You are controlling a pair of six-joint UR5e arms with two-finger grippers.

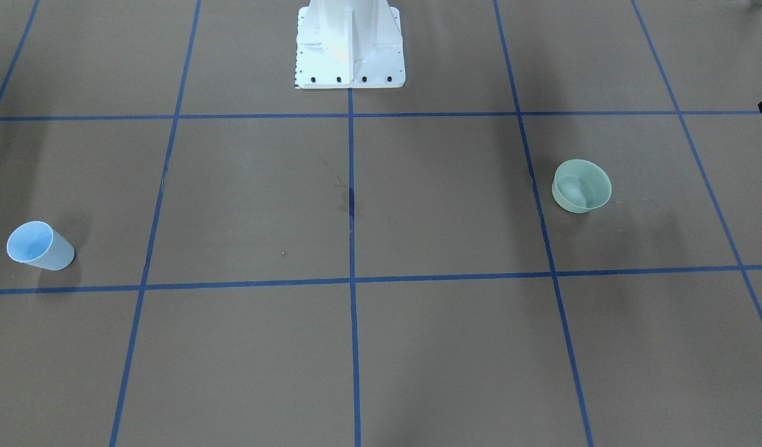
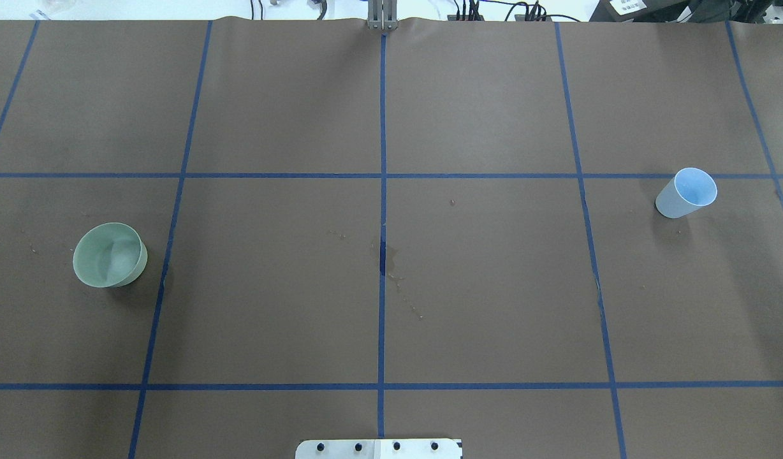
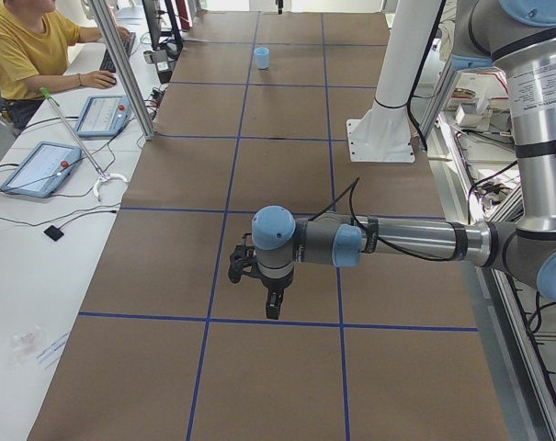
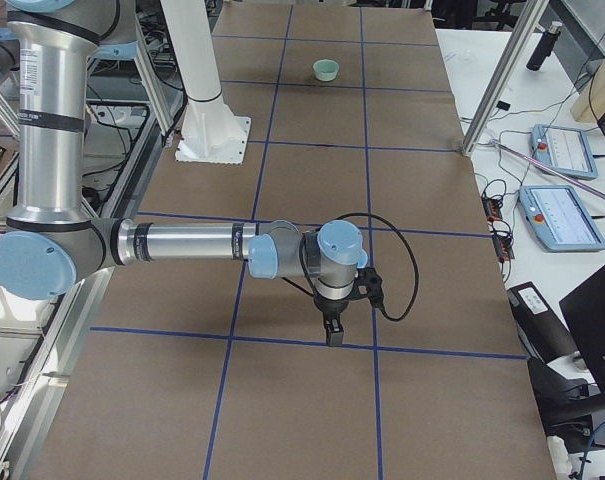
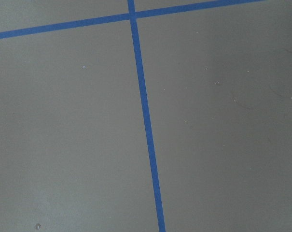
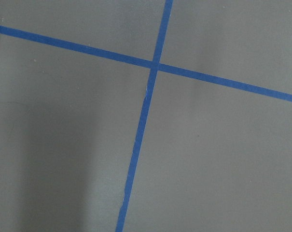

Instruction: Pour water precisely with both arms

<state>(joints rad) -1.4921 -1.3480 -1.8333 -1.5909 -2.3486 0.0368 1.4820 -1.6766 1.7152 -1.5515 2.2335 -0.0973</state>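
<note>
the left gripper [image 3: 271,310] hangs fingers-down from the near left arm [image 3: 406,241], which stretches level over one end of the table [image 2: 270,306]. it shows only in the side view, and its fingers are parted. its wrist camera sees only brown paper and blue tape [image 5: 146,121]. the right gripper [image 4: 332,335] hangs the same way from the right arm [image 4: 182,243] over the opposite end, just above a tape line, and its fingers are parted too. the water [image 2: 114,258] shows as a faint pale glint and a curved ripple inside the green bowl [image 2: 143,258]. the bowl stands upright on the robot's left half of the table, far up the table from the right gripper and in neither wrist view. the blue cup [image 2: 669,205] stands upright on the right half, far from the bowl and from the left gripper. between bowl and cup, on the centre tape line, lies a dark spot [image 2: 383,258] with small specks near it. the white pedestal [image 1: 350,56] stands at the robot's edge. a person [image 3: 20,46] sits at a side desk.
</note>
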